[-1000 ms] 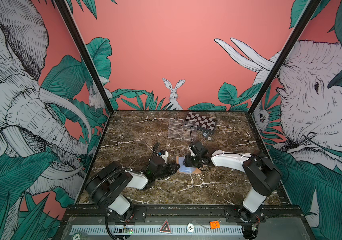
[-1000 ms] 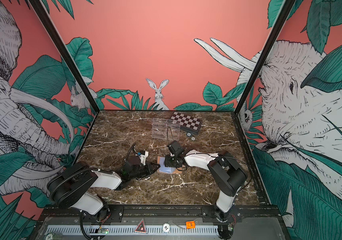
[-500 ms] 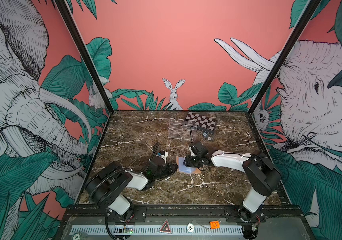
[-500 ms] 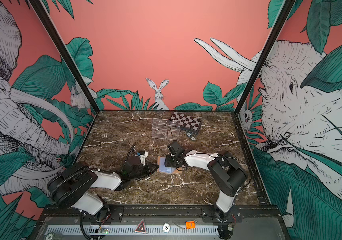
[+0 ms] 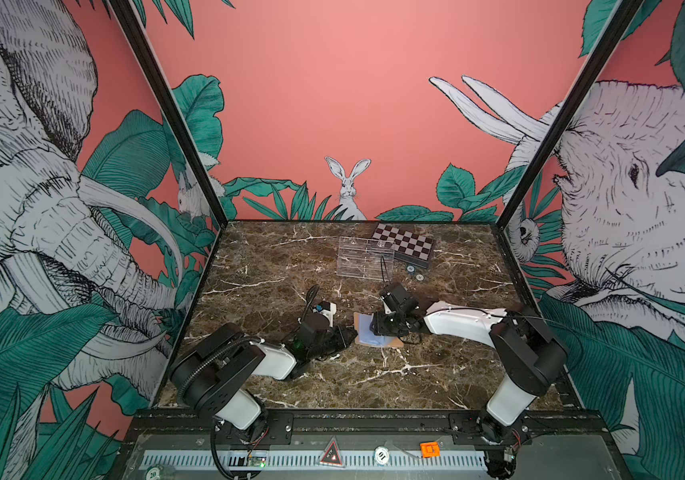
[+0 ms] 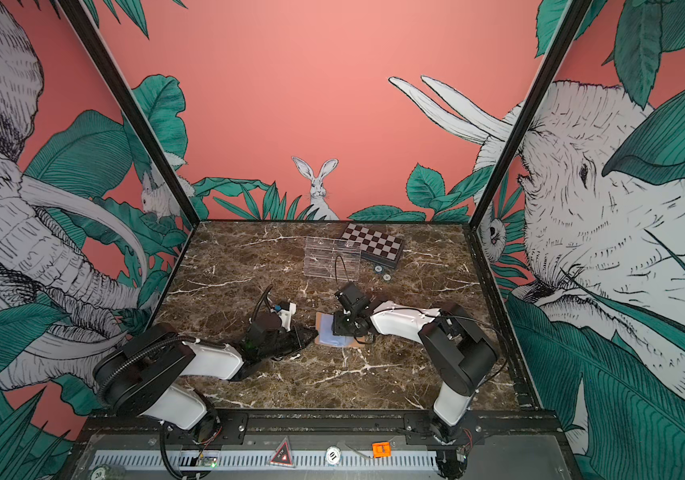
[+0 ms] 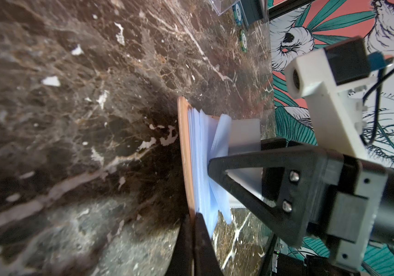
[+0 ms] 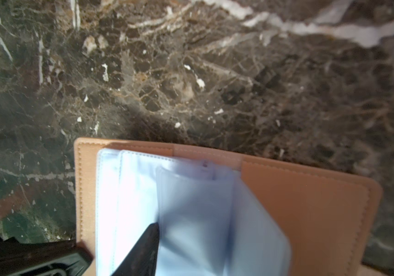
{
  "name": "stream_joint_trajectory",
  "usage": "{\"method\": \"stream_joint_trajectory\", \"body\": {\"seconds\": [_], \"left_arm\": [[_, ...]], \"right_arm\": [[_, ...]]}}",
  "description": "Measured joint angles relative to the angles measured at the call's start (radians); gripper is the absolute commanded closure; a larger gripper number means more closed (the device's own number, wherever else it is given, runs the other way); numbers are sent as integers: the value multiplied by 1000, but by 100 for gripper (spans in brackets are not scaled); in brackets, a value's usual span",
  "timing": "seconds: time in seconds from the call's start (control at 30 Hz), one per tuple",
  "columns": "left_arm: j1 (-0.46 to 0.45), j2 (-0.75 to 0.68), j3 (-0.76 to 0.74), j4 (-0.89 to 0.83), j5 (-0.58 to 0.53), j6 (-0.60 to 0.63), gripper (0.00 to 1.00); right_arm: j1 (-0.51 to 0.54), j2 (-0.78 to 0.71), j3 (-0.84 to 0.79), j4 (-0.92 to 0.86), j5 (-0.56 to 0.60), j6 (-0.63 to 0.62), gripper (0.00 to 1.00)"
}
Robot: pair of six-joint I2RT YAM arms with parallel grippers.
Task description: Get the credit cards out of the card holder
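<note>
Inside the card holder (image 8: 310, 210), pale sleeves (image 8: 191, 203); left tool (image 7: 192, 222) clamps its cover, right tool (image 7: 237, 154) parted.

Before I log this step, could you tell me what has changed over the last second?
The left end effector closed onto the card holder at its edge. The right end effector closed, then opened again, among the sleeves; clear tray and checkered box did not move.

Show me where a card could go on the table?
Bare table lies in front of the card holder, and at the back left beside the clear tray. Crowded: the middle, where left gripper and right gripper meet, and around the checkered box.
</note>
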Motion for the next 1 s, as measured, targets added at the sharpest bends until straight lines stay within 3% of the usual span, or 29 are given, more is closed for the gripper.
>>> {"method": "stream_joint_trajectory", "body": {"seconds": [0.33,0.53,0.7,1.0], "left_arm": [[0,-9,0,3,8,4,100],[0,-9,0,17,8,4,100],[0,-8,0,21,8,3,100],[-7,-8,0,35,7,3,100]], "right_arm": [[-5,-175,-51,-121,194,12,35],[-6,-270,-48,-134,206,-3,17],[20,-232,-8,-147,159,-20,9],[64,-43,69,-138,79,-35,7]]}}
